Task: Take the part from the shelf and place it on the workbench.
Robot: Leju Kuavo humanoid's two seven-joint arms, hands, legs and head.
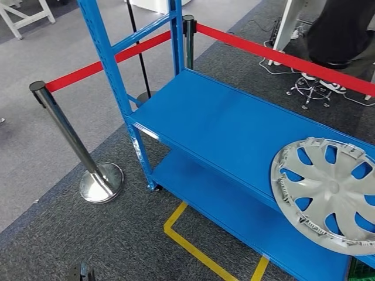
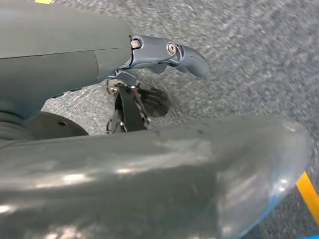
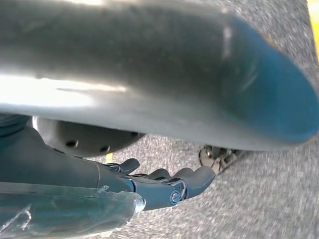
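The part is a silver wheel cover (image 1: pixel 329 190) with blue showing through its openings. It lies flat at the right end of the blue shelf's middle board (image 1: pixel 221 123), partly cut off by the picture's edge. My left hand (image 2: pixel 150 57) hangs over grey carpet with its thumb stretched out and nothing in it. My right hand (image 3: pixel 169 186) hangs over the carpet too, its fingers held out straight and holding nothing. Both hands are well away from the wheel cover.
The shelf has a lower board (image 1: pixel 229 211) and blue uprights (image 1: pixel 111 64). A chrome stanchion (image 1: pixel 75 146) and a black one (image 1: pixel 188 35) carry a red belt (image 1: pixel 283 58) around the rack. Yellow floor tape (image 1: pixel 194 249) lies in front. A person sits on a chair (image 1: pixel 340 35) behind the belt.
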